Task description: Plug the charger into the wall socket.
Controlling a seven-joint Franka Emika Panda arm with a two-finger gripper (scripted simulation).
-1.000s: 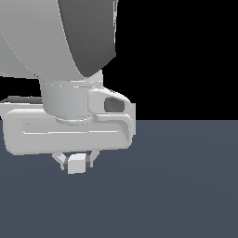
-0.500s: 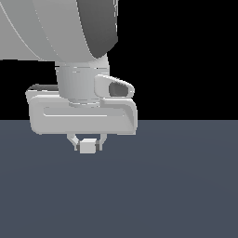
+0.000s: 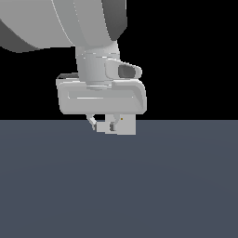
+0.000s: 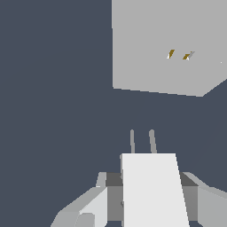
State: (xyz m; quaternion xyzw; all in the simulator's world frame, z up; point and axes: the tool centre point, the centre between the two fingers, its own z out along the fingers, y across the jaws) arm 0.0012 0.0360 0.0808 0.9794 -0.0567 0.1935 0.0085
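Note:
My gripper (image 3: 103, 125) is shut on the charger (image 3: 103, 127), a small off-white block, and holds it just above the dark floor. In the wrist view the charger (image 4: 153, 190) sits between my fingers (image 4: 91, 206), and its two thin prongs (image 4: 152, 142) point toward the wall socket (image 4: 150, 44). The socket is a flat pale grey square plate with two small orange slots. A gap of dark floor separates the prongs from the plate. In the exterior view the socket (image 3: 127, 126) stands partly hidden behind my gripper, on its right side.
The dark grey-blue floor (image 3: 176, 186) spreads all around. The arm's large white body (image 3: 60, 23) fills the upper part of the exterior view's left. Nothing else shows.
The gripper has moved toward the exterior view's right with the charger in it. The socket plate now shows beside the gripper, where earlier it did not.

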